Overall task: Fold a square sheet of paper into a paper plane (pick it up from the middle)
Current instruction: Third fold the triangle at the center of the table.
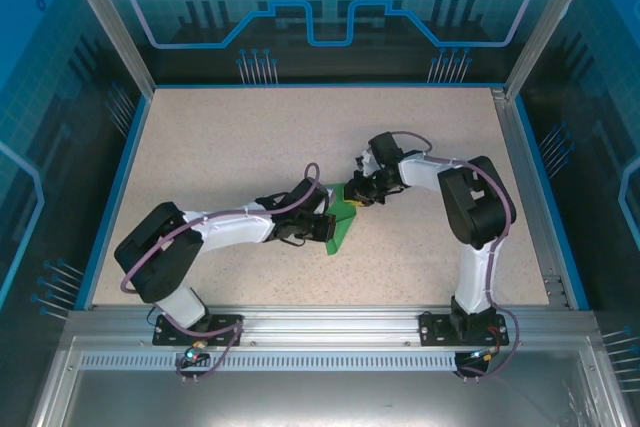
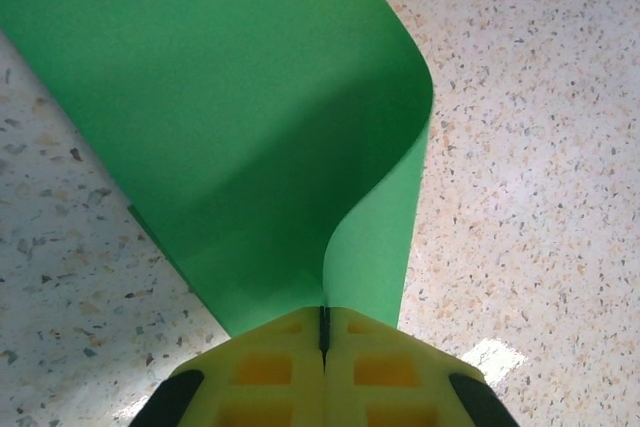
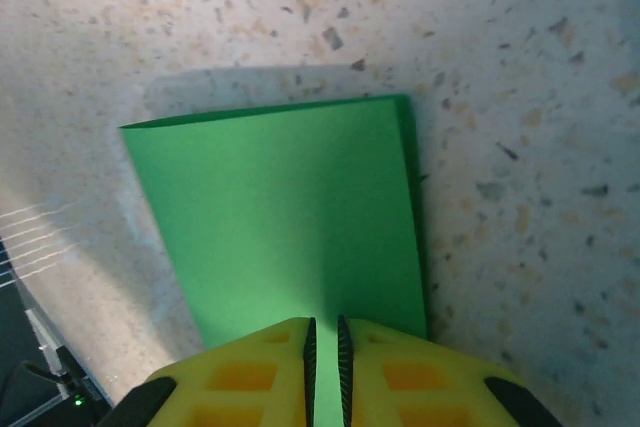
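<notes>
Top external: thin bright green creased paper sheet [image 1: 341,227] held over speckled beige tabletop [image 1: 230,137], centre. Curled end clamped by yellow-fingered left gripper [image 2: 323,317] at 6 o'clock in left wrist view. Flat folded end under right gripper [image 3: 323,332], 1 o'clock from left, likely so fold is kept aligned.

We log the paper sheet [image 2: 230,117] spanning between left gripper [image 2: 323,322] and right gripper [image 3: 323,337], ahead of each, over the table [image 3: 500,97].
</notes>
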Action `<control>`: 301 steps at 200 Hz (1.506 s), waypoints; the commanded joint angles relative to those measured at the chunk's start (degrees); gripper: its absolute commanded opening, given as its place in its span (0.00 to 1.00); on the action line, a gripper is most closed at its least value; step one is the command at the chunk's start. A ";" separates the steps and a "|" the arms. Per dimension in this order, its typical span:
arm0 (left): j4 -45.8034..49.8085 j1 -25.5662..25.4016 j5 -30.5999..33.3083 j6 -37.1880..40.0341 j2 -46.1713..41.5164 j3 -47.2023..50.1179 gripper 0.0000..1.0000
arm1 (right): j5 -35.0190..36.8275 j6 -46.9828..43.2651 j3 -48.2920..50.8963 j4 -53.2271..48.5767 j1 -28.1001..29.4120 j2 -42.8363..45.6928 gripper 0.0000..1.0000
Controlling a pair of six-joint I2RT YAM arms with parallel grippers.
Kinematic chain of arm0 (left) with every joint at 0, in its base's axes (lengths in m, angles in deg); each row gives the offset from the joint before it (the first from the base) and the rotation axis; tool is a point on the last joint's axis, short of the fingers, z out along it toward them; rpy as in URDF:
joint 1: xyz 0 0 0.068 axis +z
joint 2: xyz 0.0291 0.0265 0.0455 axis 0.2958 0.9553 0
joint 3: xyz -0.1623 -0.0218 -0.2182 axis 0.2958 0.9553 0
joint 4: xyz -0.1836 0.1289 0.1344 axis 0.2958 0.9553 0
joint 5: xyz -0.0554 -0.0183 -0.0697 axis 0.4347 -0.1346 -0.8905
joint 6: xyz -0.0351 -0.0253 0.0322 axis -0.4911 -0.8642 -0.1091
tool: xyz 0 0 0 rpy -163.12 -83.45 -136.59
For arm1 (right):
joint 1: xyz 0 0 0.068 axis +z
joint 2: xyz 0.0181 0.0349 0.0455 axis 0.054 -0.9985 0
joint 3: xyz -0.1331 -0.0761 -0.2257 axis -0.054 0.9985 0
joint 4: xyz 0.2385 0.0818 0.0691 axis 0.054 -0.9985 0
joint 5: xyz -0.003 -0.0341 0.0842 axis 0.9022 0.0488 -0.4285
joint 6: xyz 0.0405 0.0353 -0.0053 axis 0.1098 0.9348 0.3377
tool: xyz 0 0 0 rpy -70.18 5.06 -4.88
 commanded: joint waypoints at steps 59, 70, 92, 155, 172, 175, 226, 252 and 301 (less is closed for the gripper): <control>6.00 2.50 -1.20 3.54 1.18 -3.26 0.03 | 2.91 -2.40 2.89 -2.18 3.32 -0.03 0.16; 6.42 2.81 -1.29 3.90 1.25 -3.48 0.04 | 3.23 -2.02 3.12 -2.15 3.38 0.23 0.16; 7.45 3.17 -1.36 4.51 2.07 -4.26 0.04 | 3.55 -1.85 2.44 -2.58 3.38 -0.19 0.17; 8.63 3.51 0.29 3.52 3.27 -4.80 0.05 | 4.14 -1.34 1.81 -3.99 3.36 -0.42 0.18; 8.76 3.46 1.44 3.01 3.34 -4.76 0.05 | 4.25 -1.41 1.88 -4.17 3.38 -0.31 0.18; 8.77 3.51 1.83 2.92 3.32 -4.76 0.05 | 4.26 -1.41 1.93 -4.18 3.38 -0.30 0.18; 7.97 3.52 2.99 2.59 3.71 -5.20 0.06 | 4.28 -1.32 2.05 -4.37 3.33 -0.13 0.18; 8.97 3.57 3.15 3.02 4.37 -5.90 0.06 | 4.43 -1.41 1.92 -4.70 3.39 0.06 0.18; 9.56 3.58 3.87 2.34 4.61 -5.44 0.06 | 4.66 -1.47 1.51 -5.32 3.34 -0.16 0.18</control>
